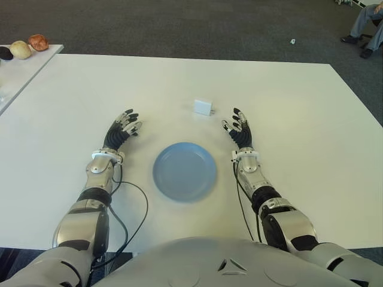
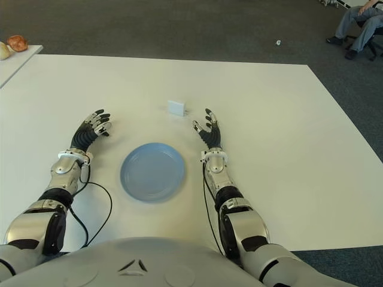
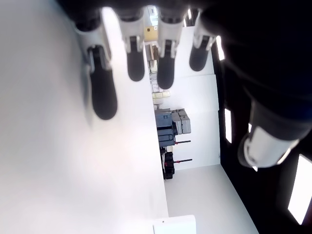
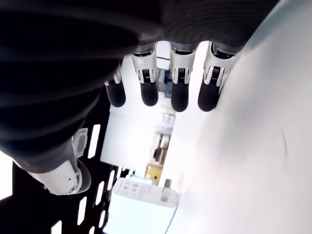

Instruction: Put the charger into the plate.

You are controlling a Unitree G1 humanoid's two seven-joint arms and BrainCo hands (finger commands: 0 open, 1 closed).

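Observation:
A small white charger (image 1: 203, 107) lies on the white table (image 1: 299, 119), just beyond a round blue plate (image 1: 185, 171). The plate holds nothing. My right hand (image 1: 239, 129) is open on the table to the right of the plate, its fingers (image 4: 178, 92) spread, and the charger (image 4: 141, 194) lies a short way to its front left. My left hand (image 1: 122, 129) is open too, fingers (image 3: 102, 92) stretched out, on the table to the left of the plate. Neither hand touches the charger or the plate.
A second white table (image 1: 18, 69) at the far left carries several rounded food-like items (image 1: 30, 45). A seated person's legs (image 1: 366, 30) show at the far right on the dark carpet. A black cable (image 1: 128, 221) loops near my left forearm.

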